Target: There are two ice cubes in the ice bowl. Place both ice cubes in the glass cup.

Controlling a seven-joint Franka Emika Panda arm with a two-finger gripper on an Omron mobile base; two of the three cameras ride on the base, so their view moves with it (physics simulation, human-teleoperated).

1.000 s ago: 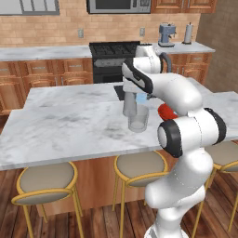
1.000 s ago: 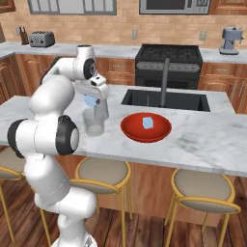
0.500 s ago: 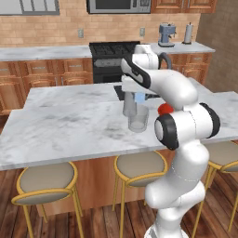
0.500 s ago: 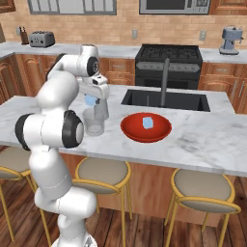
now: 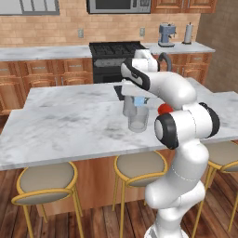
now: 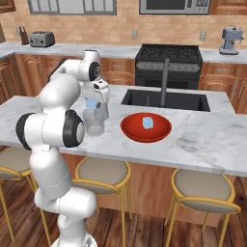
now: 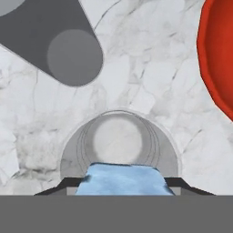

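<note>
Overhead, pale blue translucent ice cube point(image 7: 124, 179)

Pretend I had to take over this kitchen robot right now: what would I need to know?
Gripper: shut on one ice cube, held right above the glass cup on the island counter.
Second ice cube lies in the red ice bowl, beside the cup.
Done: first cube lifted and carried over the cup, which looks empty.
Left: release it into the cup, then fetch the second.
</note>
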